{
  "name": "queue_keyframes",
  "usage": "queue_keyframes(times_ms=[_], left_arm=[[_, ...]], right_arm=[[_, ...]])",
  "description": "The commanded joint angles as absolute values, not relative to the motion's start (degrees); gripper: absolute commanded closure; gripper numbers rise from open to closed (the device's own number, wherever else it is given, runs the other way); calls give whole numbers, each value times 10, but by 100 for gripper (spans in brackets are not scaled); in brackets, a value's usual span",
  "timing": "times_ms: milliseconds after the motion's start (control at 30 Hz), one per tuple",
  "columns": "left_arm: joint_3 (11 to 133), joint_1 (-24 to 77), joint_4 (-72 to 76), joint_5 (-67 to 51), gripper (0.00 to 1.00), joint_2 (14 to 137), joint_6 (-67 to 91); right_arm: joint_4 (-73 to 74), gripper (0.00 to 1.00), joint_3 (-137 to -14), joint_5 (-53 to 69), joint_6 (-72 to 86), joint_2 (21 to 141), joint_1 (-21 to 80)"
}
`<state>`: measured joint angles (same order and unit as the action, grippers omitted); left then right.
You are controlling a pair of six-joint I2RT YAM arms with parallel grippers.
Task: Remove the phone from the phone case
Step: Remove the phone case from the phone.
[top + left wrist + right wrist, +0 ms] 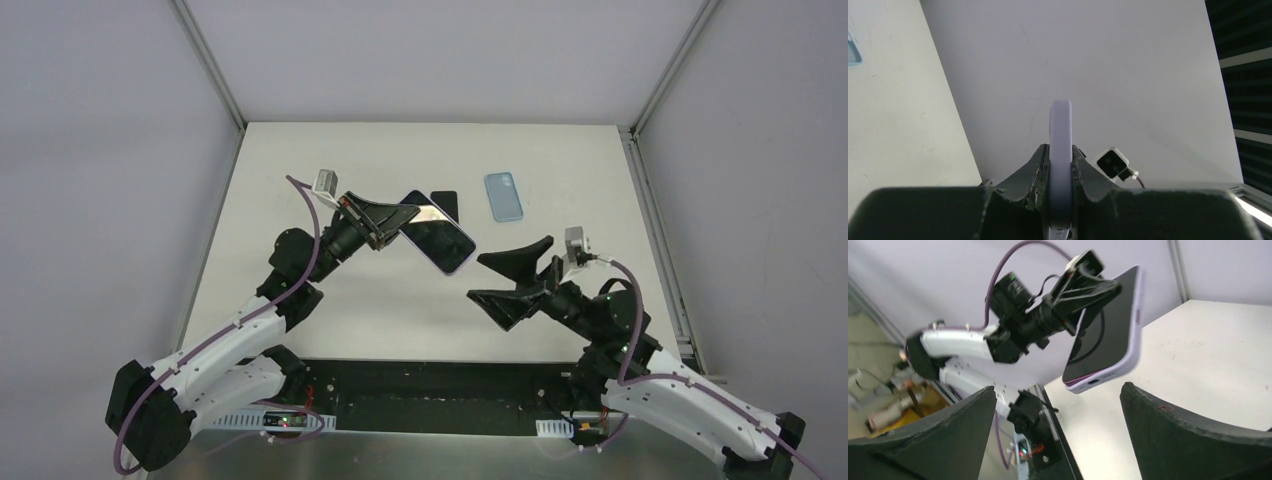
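Gripping the lilac phone case [458, 266] by one end, phone [435, 233] seated inside, the left end effector [385, 222] is holding it above the table [300, 180], offering the free end to the wide-open right end effector [478, 277], likely for peeling.

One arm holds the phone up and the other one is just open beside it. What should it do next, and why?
Probably the right fingers should move in and grip the case at its free end: the left fingers pinch the phone in the air, inside its case.
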<state>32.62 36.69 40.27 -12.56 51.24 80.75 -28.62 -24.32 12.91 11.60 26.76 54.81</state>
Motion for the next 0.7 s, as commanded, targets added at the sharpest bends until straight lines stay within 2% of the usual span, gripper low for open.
queue_keyframes(times_ms=[0, 167, 300, 433, 667], left_arm=[[329, 365, 460, -91, 100, 469, 757], [298, 365, 461, -63, 100, 441, 738], [294, 365, 461, -63, 100, 435, 739], [298, 365, 461, -76, 100, 437, 731], [314, 365, 464, -127, 100, 444, 718]], right_arm=[[-236, 2, -264, -29, 286, 235, 549], [-125, 2, -315, -113, 423, 240, 544], [-101, 0, -334, -124, 431, 253, 540], [-82, 1, -350, -83, 455, 278, 524], [-180, 26, -301, -5, 555, 301, 468]])
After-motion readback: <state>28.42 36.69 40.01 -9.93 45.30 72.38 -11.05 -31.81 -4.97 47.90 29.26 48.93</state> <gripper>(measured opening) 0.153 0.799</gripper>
